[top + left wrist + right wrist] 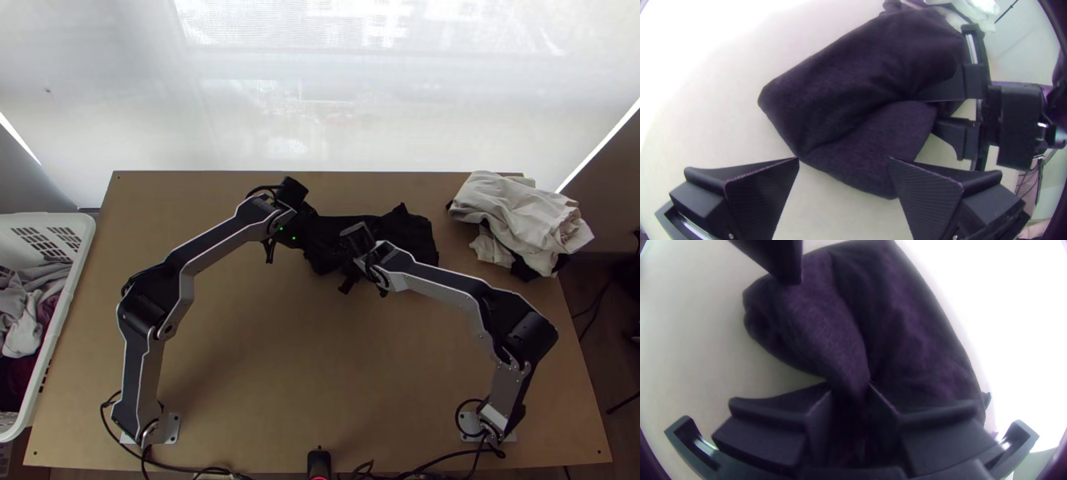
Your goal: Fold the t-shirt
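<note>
Beyond the far edge of the wooden worktop (304,376) we see a pale, translucent screen (240,112) with soft light coming through it. The black t-shirt (412,232) lies on the far half of the worktop, a little right of the middle, partly folded over itself and rumpled, with one smooth rounded edge and a deep crease running toward the right gripper (352,258).

That right gripper reaches in over the near side of the shirt. Its fingers are drawn nearly together, and we see a bunched ridge of the fabric pinched between them.

The left gripper (293,233) is at the shirt's left end. In its own wrist view we find the left gripper (844,158) spread wide, with nothing in its grasp, its two tips close to the border of the cloth. In the right wrist view, one of the left gripper's fingers (784,260) shows over the fabric.

At the far right corner of the worktop we have a loose pile of off-white clothes (512,212) with some black cloth (522,270) under it. Beside the worktop, on the left, stands a white plastic laundry basket (68,320) holding grey, whitish and dark red garments (28,320).
</note>
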Tool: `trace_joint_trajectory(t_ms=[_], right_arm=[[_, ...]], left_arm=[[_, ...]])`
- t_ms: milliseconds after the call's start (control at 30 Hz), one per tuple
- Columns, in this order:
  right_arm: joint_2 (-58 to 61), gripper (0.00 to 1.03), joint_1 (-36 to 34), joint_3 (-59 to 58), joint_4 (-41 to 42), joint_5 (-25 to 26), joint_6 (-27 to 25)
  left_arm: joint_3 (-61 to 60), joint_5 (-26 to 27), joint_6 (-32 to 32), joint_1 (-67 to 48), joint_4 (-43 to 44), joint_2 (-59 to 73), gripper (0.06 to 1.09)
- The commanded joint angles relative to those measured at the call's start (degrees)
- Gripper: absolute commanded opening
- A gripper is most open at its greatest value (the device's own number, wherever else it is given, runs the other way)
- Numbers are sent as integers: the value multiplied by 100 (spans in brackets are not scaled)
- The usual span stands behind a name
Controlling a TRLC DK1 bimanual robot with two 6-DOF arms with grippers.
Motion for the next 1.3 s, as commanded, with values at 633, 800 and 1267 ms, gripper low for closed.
trace_joint_trajectory(t_ms=[633,800,1267], right_arm=[[-2028,3,-1388,1207,-1286,-311,1012],[-2467,3,-1933,1330,-1409,-451,1390],[-3416,3,-3911,1804,-1778,-1251,1961]], left_arm=[[-1212,-3,-120,1683,-282,-2657,103],[-1757,-3,-173,1929,-273,-3167,103],[-3032,-56,-190,2438,-115,-4045,103]])
